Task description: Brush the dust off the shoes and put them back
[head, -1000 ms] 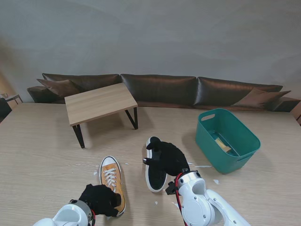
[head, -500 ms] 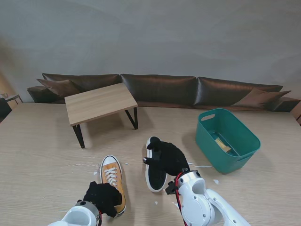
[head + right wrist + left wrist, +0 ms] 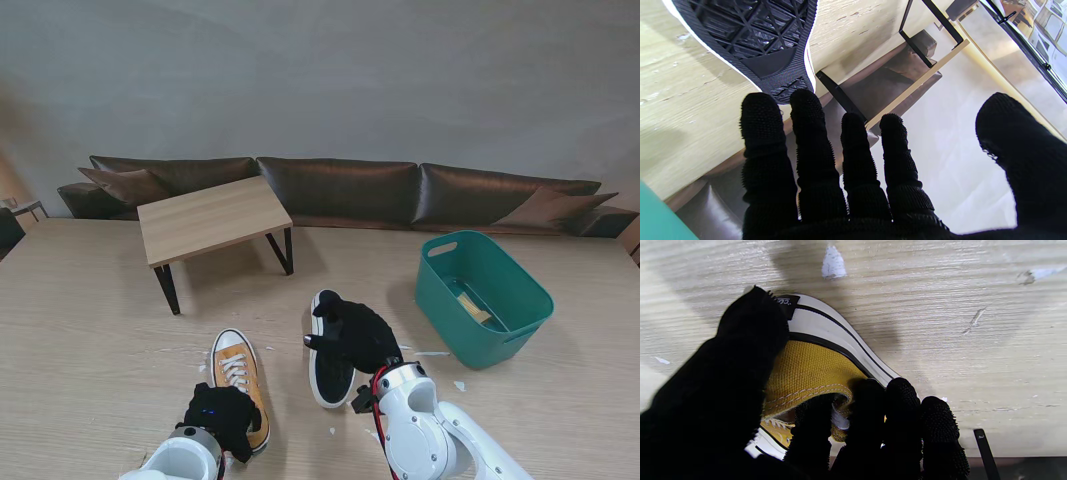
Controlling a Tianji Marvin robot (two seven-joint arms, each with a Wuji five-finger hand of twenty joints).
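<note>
the left hand [image 3: 222, 417] is closing around the heel of the yellow shoe [image 3: 238, 382], which lies at about 7 o'clock on the table [image 3: 90, 330]. the right hand [image 3: 357, 335] hovers spread and empty over the black shoe [image 3: 326, 362], lying sole-up near centre. lift by the heel collar, squeezing firmly so the shoe won't twist.

Yellow canvas shoe [image 3: 806, 370], matt wood-grain table [image 3: 973, 306]

wall: plain grey plaster wall [image 3: 330, 70] | seating: long dark brown leather sofa [image 3: 340, 190] | furniture: small light wooden table on black legs [image 3: 210, 218]
</note>
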